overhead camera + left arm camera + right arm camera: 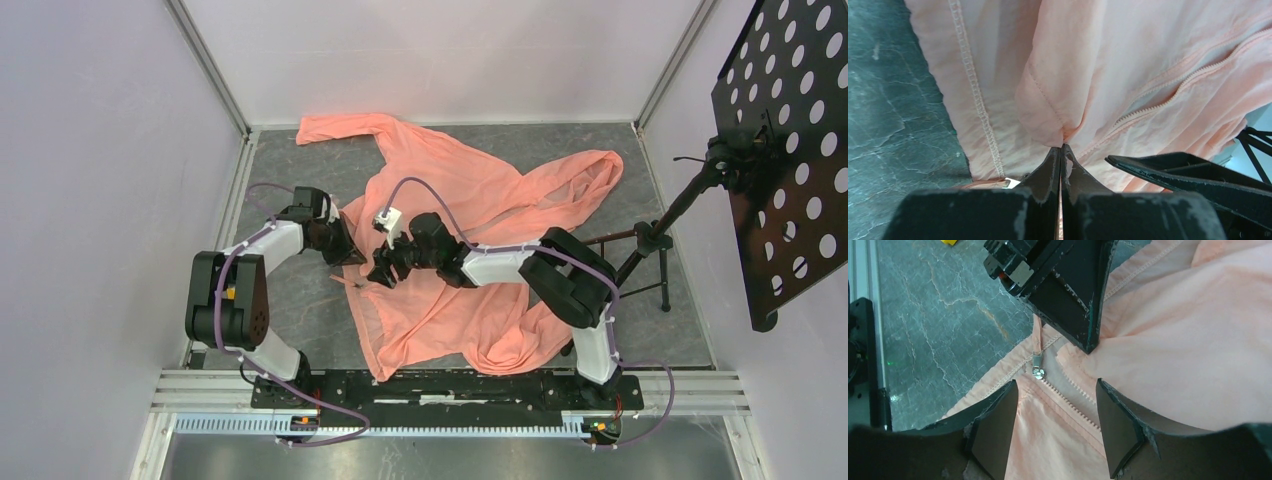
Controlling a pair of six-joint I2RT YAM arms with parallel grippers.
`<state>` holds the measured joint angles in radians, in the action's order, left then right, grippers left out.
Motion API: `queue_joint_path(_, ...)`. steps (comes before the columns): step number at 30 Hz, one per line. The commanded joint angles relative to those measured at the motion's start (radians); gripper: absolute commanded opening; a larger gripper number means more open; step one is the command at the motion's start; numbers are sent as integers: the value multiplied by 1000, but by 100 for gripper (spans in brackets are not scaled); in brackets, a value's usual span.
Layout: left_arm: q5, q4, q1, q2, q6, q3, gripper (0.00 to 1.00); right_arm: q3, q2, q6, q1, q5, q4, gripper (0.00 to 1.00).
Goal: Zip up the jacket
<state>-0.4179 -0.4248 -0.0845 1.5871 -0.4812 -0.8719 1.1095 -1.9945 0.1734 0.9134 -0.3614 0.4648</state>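
The salmon-pink jacket (470,200) lies spread and rumpled on the dark grey table. My left gripper (342,246) is at its left front edge. In the left wrist view that gripper (1063,148) is shut on a pinched fold of the jacket (1148,50), beside the zipper teeth (1188,80). My right gripper (385,270) hovers just to its right. In the right wrist view the right gripper (1055,385) is open, straddling the two rows of zipper teeth (1068,400). The metal slider (1038,371) sits just ahead of its fingertips, below the left gripper's fingers (1083,325).
A black perforated music-stand plate (790,150) on a tripod (650,240) stands at the right edge. White walls enclose the table on three sides. The arms' black mounting rail (450,385) runs along the near edge. One sleeve (340,128) reaches to the far left.
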Motion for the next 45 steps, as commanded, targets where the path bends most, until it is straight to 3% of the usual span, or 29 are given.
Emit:
queue_joint_path(1, -88, -19, 5, -32, 61, -30, 2, 37, -31, -95, -29, -93, 92, 65)
queue_joint_path(12, -104, -29, 10, -67, 82, -24, 2, 97, -132, -119, -47, -162, 138, 63)
queue_joint_path(22, -105, -23, 12, -72, 89, -17, 2, 140, -192, -82, -47, -206, 150, 50)
queue_joint_path(30, -106, -19, 14, -80, 89, -9, 2, 146, -188, -75, -48, -194, 141, 25)
queue_joint_path(34, -99, -19, 14, -82, 85, -9, 3, 150, -186, -76, -52, -187, 134, 7)
queue_joint_path(36, -86, -24, 13, -93, 83, -10, 11, 164, -188, -75, -59, -187, 112, 0)
queue_joint_path(38, -66, -26, 14, -120, 74, -4, 22, 171, -183, -78, -68, -188, 85, 0)
queue_joint_path(42, 4, -44, 24, -219, 46, 29, 60, 189, -169, -94, -95, -191, 7, 0)
queue_joint_path(45, 49, -58, 29, -335, 2, 85, 72, 238, -182, -109, -112, -206, -89, 0)
